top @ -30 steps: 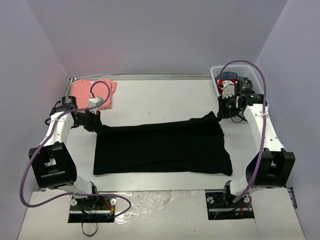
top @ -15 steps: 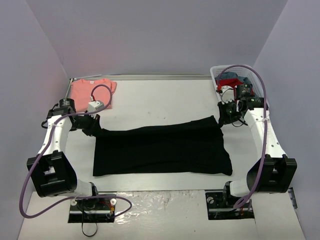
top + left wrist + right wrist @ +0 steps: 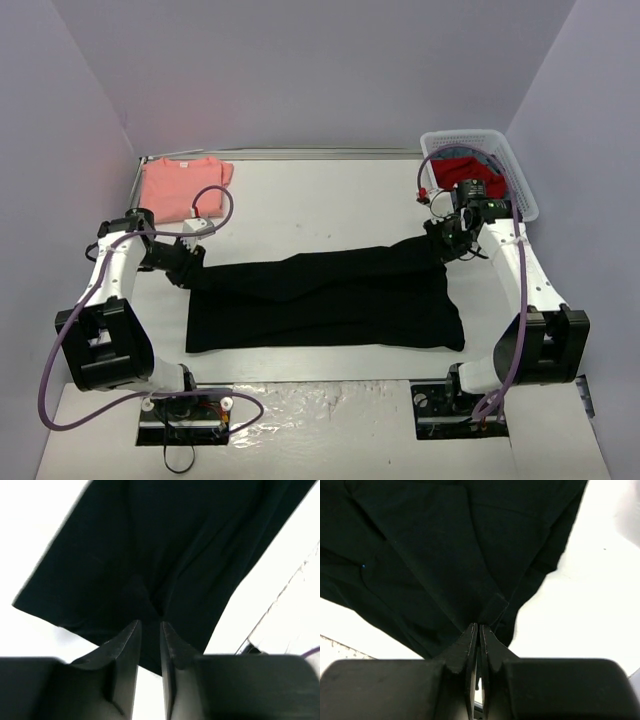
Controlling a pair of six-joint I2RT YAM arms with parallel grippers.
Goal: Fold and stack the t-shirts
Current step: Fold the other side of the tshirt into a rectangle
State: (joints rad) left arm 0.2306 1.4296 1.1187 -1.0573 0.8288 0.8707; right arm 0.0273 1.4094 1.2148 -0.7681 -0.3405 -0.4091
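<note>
Your black t-shirt (image 3: pixel 320 300) lies mid-table (image 3: pixel 330 195) as a wide strip, with its long axis running left to right. I can't tell which way the neck points. Your right gripper (image 3: pixel 478 628) is pressed together, pinching the far right corner. Your left gripper (image 3: pixel 150 625) is at the far left corner, fingers slightly parted, with cloth bunched at the tips. The salmon-pink t-shirt (image 3: pixel 178 186) lies flat in the table's far left corner, well apart from the black one.

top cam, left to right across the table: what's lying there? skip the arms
pink t-shirt → black t-shirt → white basket
</note>
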